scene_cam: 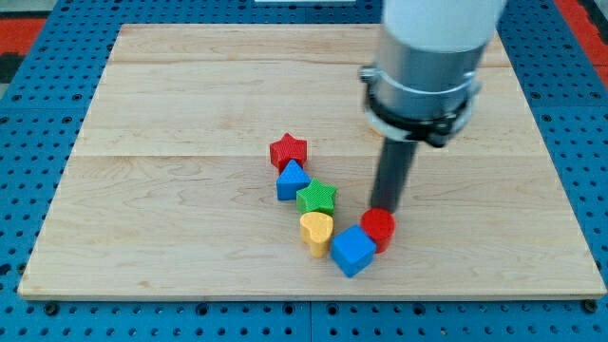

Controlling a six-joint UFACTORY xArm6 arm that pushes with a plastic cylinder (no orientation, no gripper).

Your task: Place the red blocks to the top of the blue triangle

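A red star block (288, 150) lies near the board's middle, touching the top of the blue triangle (292, 180). A round red block (378, 226) lies lower right, touching the blue cube (352, 251). My tip (388, 208) is at the upper edge of the round red block, on its top right side. The rod rises from there to the arm's grey body (423, 66) at the view's top.
A green block (317, 198) sits just right of and below the blue triangle. A yellow heart block (316, 231) lies under it, beside the blue cube. The wooden board (142, 209) rests on a blue perforated table (28, 95).
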